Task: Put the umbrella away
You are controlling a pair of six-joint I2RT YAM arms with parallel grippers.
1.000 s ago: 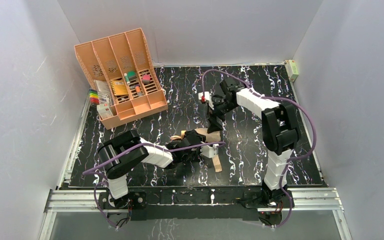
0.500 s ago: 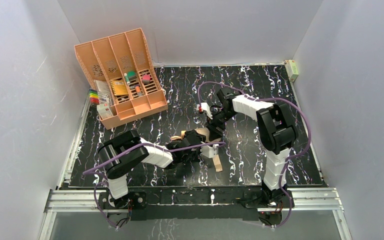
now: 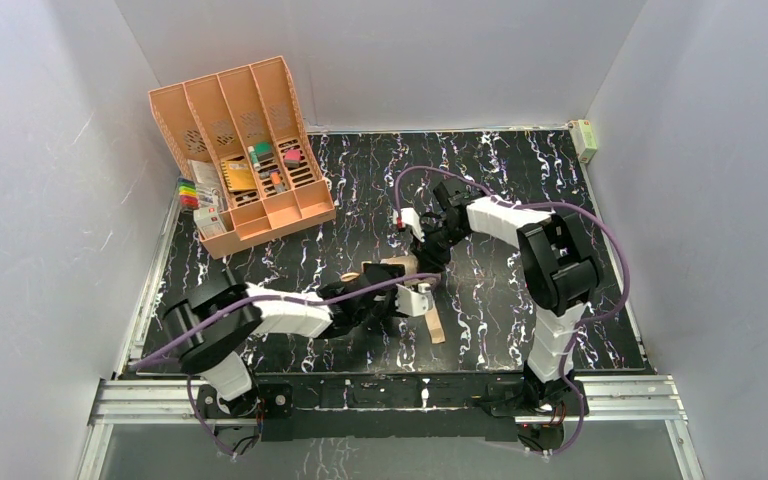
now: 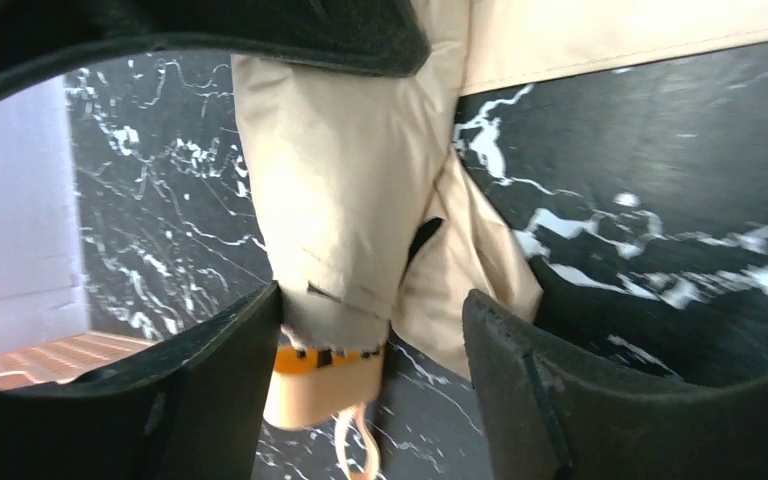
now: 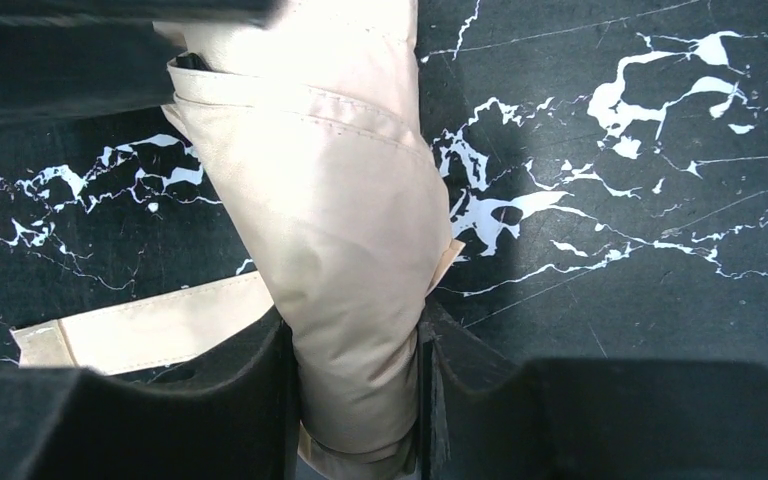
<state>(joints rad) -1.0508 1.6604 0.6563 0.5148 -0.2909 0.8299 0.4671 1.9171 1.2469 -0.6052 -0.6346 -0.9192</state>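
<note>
Right wrist: right gripper pinched the umbrella, its long axis running straight out between the fingers; left gripper spread astride the handle end (loosely), mid-worktop, both arms equally near

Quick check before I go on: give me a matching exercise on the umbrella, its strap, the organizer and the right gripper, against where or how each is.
1 umbrella
2 strap
3 organizer
4 right gripper

A far-left corner
B rolled up, centre
C shut on the umbrella
D lying loose, unfastened

Pairs: 1-B, 2-D, 3-A, 4-C
</note>
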